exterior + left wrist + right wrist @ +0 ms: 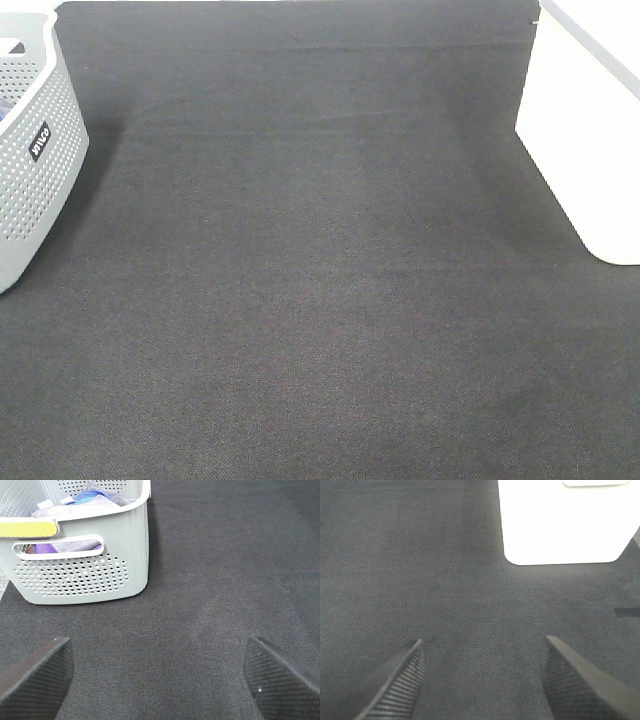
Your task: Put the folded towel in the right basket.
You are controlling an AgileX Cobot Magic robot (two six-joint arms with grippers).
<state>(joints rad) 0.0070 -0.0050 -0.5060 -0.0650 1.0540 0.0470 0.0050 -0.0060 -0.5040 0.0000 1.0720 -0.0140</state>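
We see a dark woven cloth mat covering the table, matt and slightly rough, its fine weave plain in both wrist views. At nine o'clock in the high view stands a grey laundry basket of smooth, faintly shiny plastic, its wall pierced with small round holes. Soft cloth items lie inside it. At three o'clock the white basket looks like smooth plastic. The left fingers and right fingers carry black ribbed rubbery pads, matt.

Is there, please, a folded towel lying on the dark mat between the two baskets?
No, the dark mat between the grey basket and white basket lies bare.
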